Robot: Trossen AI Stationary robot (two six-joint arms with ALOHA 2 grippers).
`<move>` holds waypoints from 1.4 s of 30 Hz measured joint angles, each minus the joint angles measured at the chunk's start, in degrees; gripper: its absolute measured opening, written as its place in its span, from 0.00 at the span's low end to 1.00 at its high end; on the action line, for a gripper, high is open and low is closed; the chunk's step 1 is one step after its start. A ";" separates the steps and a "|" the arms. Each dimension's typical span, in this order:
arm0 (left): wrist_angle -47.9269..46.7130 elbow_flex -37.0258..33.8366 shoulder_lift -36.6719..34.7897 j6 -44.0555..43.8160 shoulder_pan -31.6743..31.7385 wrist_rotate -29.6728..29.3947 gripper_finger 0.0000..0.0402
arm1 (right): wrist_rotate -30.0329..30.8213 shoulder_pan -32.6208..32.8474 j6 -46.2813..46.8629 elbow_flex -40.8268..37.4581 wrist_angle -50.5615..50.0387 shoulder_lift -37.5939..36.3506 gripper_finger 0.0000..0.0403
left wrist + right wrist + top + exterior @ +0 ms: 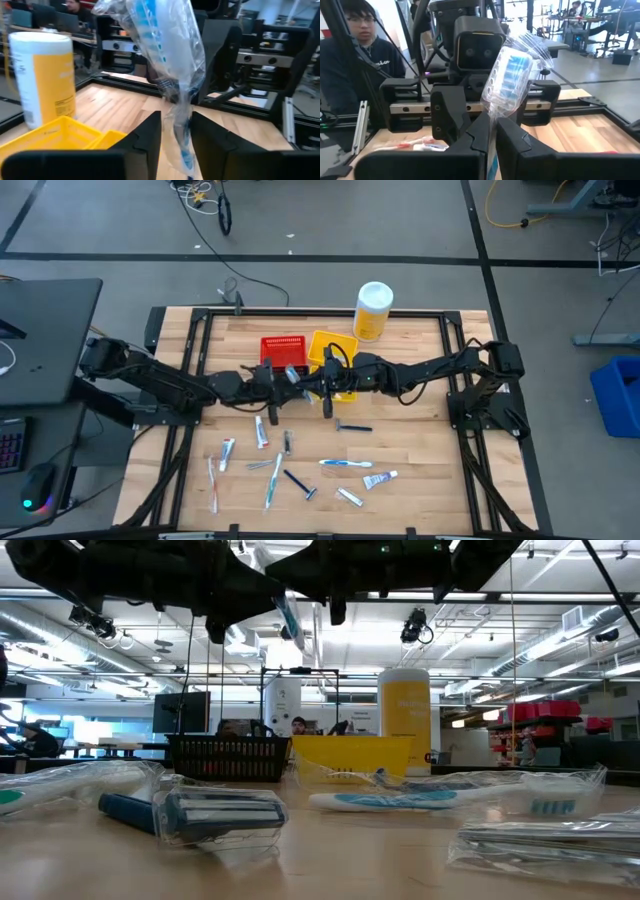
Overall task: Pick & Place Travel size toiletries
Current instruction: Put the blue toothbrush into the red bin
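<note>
A toothbrush in a clear wrapper (165, 55) is held high over the middle of the table, where my two grippers meet nose to nose. My right gripper is shut on it and my left gripper is still closing. In the low view the toothbrush (288, 615) hangs slanted between the dark arms. From above, the meeting point (300, 378) lies just near of the red bin (283, 352) and the yellow bin (322, 345). Several more wrapped toothbrushes (345, 464), razors (352, 427) and tubes (380, 478) lie flat on the near half of the table. My left gripper has the wrapped handle (181, 127) between its two fingers, which come level from the table's left. The wrapper fills the gap, the brush head (150, 40) stands above the fingers, and the toothbrush is lifted clear. My right gripper pinches the same toothbrush by its wrapped handle (492, 131) between its two fingers, coming level from the table's right. The bristle end (512, 70) sticks up above the fingers. The wrapper bunches where the fingers close on it.
A large yellow bottle with a white cap (373, 310) stands at the far edge. The red bin sits by the yellow bin (350, 755). A black frame (200, 320) borders the table. A person (360, 55) sits beyond the left side.
</note>
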 joint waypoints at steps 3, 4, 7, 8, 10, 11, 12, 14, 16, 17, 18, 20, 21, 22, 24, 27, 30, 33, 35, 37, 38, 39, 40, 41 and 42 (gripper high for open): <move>1.81 0.00 0.00 1.02 0.16 1.69 0.21 | -0.07 -0.28 0.02 0.00 0.00 -0.02 0.06; 2.37 0.00 0.00 1.50 0.16 1.99 0.19 | -0.09 -0.32 0.01 0.00 0.00 -0.04 0.06; 2.64 0.00 0.00 2.57 0.18 2.10 0.15 | -0.24 -0.45 0.00 0.02 0.04 -0.07 0.06; 2.62 0.00 0.00 2.60 0.18 2.10 0.13 | -0.25 -0.45 0.00 0.02 0.02 -0.07 0.06; 2.52 0.00 0.00 2.22 0.16 2.12 0.10 | -0.26 -0.43 -0.21 0.02 0.00 -0.07 0.06; 2.27 0.00 0.00 2.13 0.16 2.14 0.09 | -0.26 -0.43 -0.61 0.02 -0.17 -0.07 0.06; 1.88 0.00 0.00 2.01 0.16 2.14 0.08 | -0.26 -0.43 -0.89 0.02 -0.42 -0.07 0.07; 1.43 0.00 0.00 1.51 0.16 2.11 0.07 | -0.24 -0.52 -1.12 0.02 -0.68 -0.07 0.09; 0.80 0.00 0.00 0.91 0.16 1.71 0.07 | -0.22 -0.79 -1.15 0.02 -1.39 -0.07 0.13; -0.04 0.00 0.00 0.38 0.16 1.16 0.08 | -0.17 -0.99 -1.21 0.02 -2.20 -0.07 0.15; -1.12 0.00 0.00 0.03 0.16 0.39 0.08 | 0.03 -1.20 -1.25 0.02 -3.25 -0.10 0.18; -3.06 0.00 0.02 -0.55 0.14 -1.25 0.08 | 0.57 -1.62 -1.27 0.02 -6.36 -0.60 0.23; -3.97 0.00 0.02 -1.41 0.14 -2.23 0.08 | 1.52 -1.78 -1.28 0.04 -8.02 -0.96 0.25; -5.08 0.00 0.02 -2.48 0.14 -3.29 0.07 | 3.04 -1.86 -1.28 0.04 -10.48 -1.60 0.28; -7.01 -0.02 0.02 -4.29 0.16 -6.31 0.07 | 7.48 -1.87 -1.38 0.04 -15.74 -2.79 0.32; -9.51 -0.04 -0.95 -2.54 1.24 -10.63 0.07 | 13.20 -1.89 -1.35 0.04 -24.77 -4.52 0.38; -14.08 1.11 -2.92 -0.34 3.99 -12.30 0.07 | 13.96 -1.94 1.25 0.04 -30.87 -5.27 0.43; -25.11 5.03 -5.28 2.98 8.07 -12.41 0.07 | 12.87 -1.87 3.31 0.05 -34.09 -5.29 0.46; -35.16 8.88 -5.95 4.83 11.40 -12.46 0.07 | 12.05 -1.87 3.61 0.04 -35.39 -5.29 0.48; -45.71 12.86 -5.96 6.11 14.81 -12.22 0.07 | 11.76 -1.87 3.67 0.04 -35.99 -5.29 0.49; -49.58 14.69 -5.77 7.01 16.56 -11.47 0.07 | 11.76 -1.87 3.68 0.04 -36.29 -5.29 0.49; -52.60 16.17 -5.40 8.52 18.19 -10.70 0.07 | 11.76 -1.87 3.67 0.04 -36.18 -5.29 0.49; -54.75 17.20 -4.87 10.12 19.71 -9.90 0.07 | 11.76 -1.87 3.67 0.04 -35.97 -5.29 0.49; -56.41 17.72 -4.31 11.21 21.14 -9.25 0.07 | 11.74 -1.87 3.67 0.04 -35.87 -5.29 0.48; -57.65 17.89 -3.63 12.09 22.61 -8.52 0.07 | 11.74 -1.87 3.68 0.04 -35.89 -5.29 0.48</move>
